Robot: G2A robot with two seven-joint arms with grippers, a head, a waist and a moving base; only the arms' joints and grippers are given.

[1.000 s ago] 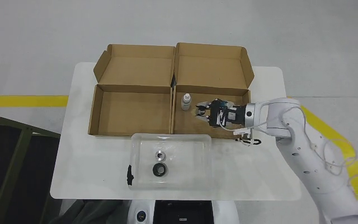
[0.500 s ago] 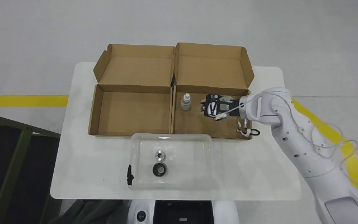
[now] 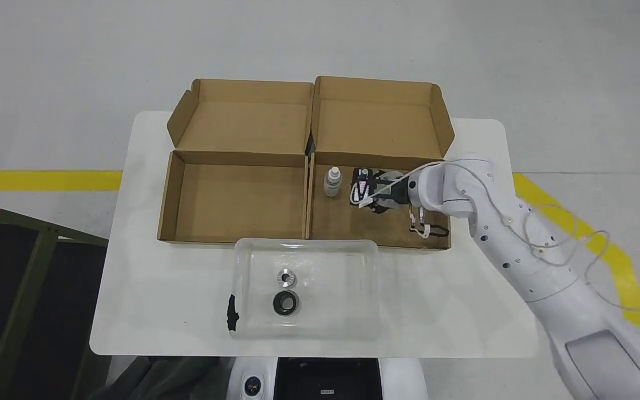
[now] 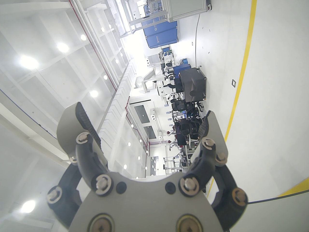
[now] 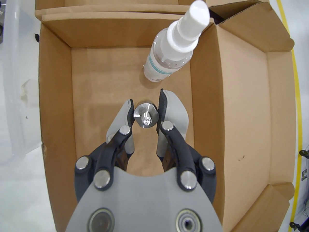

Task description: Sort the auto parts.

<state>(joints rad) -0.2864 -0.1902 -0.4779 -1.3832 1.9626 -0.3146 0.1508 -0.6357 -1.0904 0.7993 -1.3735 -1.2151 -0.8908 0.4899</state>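
Observation:
A small silver metal part with a round head sits between the fingers of my right gripper, which is shut on it well above the floor of the right cardboard box. A white spray bottle stands just beyond the fingertips. From above, the right gripper hangs over the right box beside the bottle. A clear plastic bin at the front holds a silver part and a black ring. My left gripper is open, holding nothing, aimed at the room.
The left cardboard box stands open next to the right one, both lids folded back. A small black piece lies on the white table left of the bin. The bin's wall shows beside the right box.
The right arm has swung in over the right box and its wrist has turned, bringing the gripper closer to the bottle. The bin's contents have not moved.

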